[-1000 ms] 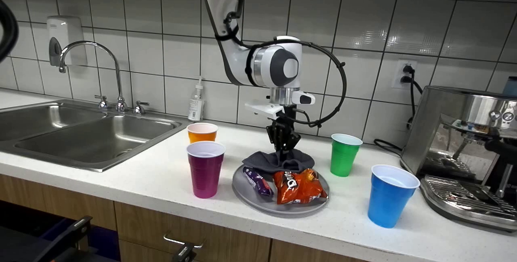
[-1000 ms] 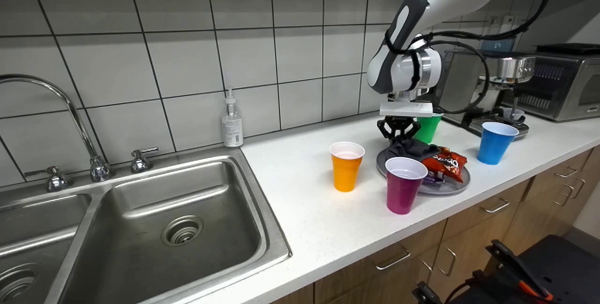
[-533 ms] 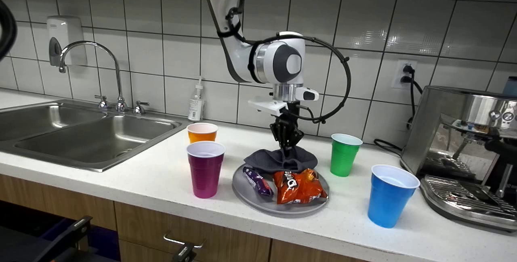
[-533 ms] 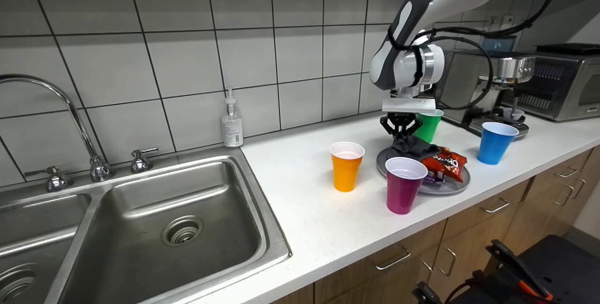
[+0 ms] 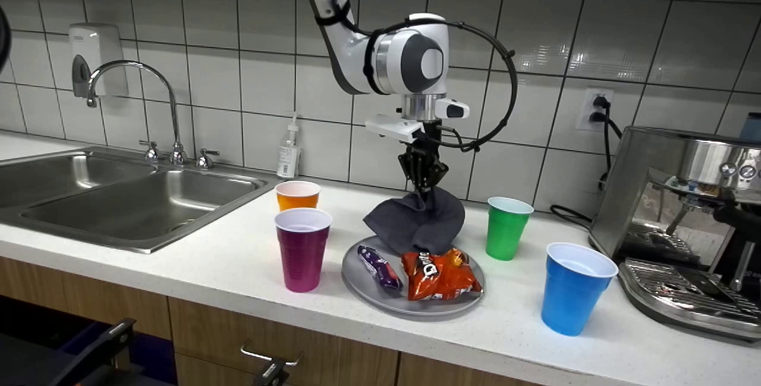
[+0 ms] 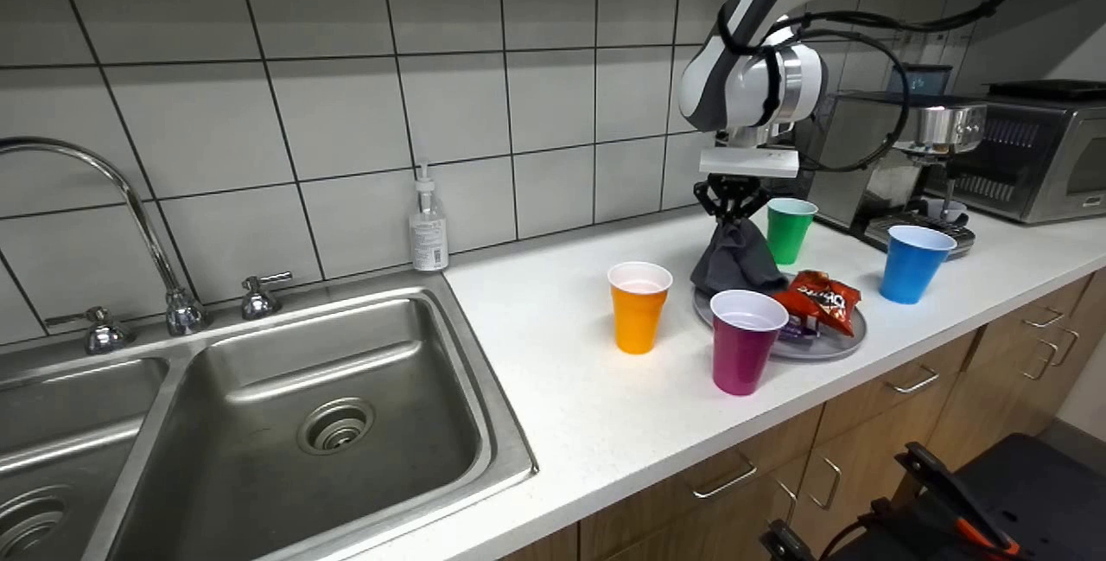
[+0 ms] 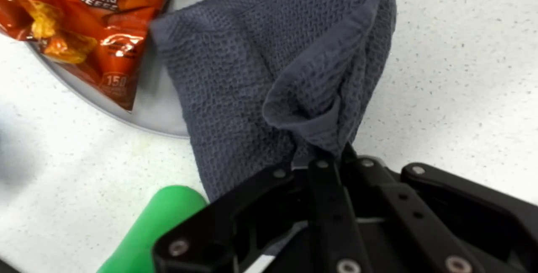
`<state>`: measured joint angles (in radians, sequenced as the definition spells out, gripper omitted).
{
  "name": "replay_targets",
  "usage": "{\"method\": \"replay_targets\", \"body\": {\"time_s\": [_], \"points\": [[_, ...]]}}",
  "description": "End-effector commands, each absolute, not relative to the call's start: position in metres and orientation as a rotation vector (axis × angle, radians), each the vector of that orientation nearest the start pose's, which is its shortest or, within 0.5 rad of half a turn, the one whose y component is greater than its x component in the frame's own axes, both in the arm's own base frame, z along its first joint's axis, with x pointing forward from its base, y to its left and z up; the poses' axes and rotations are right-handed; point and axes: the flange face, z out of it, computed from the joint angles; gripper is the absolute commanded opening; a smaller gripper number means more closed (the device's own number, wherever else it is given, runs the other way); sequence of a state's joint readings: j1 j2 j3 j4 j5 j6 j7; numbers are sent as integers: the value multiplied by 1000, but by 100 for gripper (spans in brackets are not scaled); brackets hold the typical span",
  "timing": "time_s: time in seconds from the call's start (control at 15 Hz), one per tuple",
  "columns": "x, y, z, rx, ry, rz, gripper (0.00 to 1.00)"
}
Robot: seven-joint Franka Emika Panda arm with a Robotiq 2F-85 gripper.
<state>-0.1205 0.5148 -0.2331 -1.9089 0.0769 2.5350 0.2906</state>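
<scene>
My gripper (image 5: 423, 186) is shut on a bunched fold of a dark grey cloth (image 5: 416, 223). In the wrist view the waffle-textured cloth (image 7: 235, 92) rises into the closed fingertips, its gathered edge pinched there. The cloth hangs down as a peak over the back of a grey plate (image 5: 364, 288); its lower edges still reach the plate. At the plate's front lie a red-orange chip bag (image 5: 440, 279) and a small purple packet (image 5: 379, 268). A corner of the cloth comes close to the chip bag (image 7: 117, 33); whether they touch I cannot tell.
Around the plate stand an orange cup (image 6: 638, 310), a magenta cup (image 5: 302, 255), a green cup (image 5: 506, 231) and a blue cup (image 5: 574, 297). A steel sink (image 6: 302, 474) and a soap bottle (image 6: 429, 232) are at one end, a coffee machine (image 5: 684, 219) at the other. The tiled wall runs behind.
My gripper has closed further on the cloth and risen, lifting its middle from a flat heap into a hanging peak. The plate, packets and cups have stayed put.
</scene>
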Motion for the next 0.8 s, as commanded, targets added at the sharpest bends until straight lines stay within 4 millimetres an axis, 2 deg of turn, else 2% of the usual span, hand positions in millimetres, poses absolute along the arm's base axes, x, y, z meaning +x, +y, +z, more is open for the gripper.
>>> {"method": "replay_targets", "body": {"time_s": [0.0, 0.73], "points": [[612, -201, 265, -3027, 1013, -241, 2], [649, -153, 280, -3019, 913, -381, 2]]}}
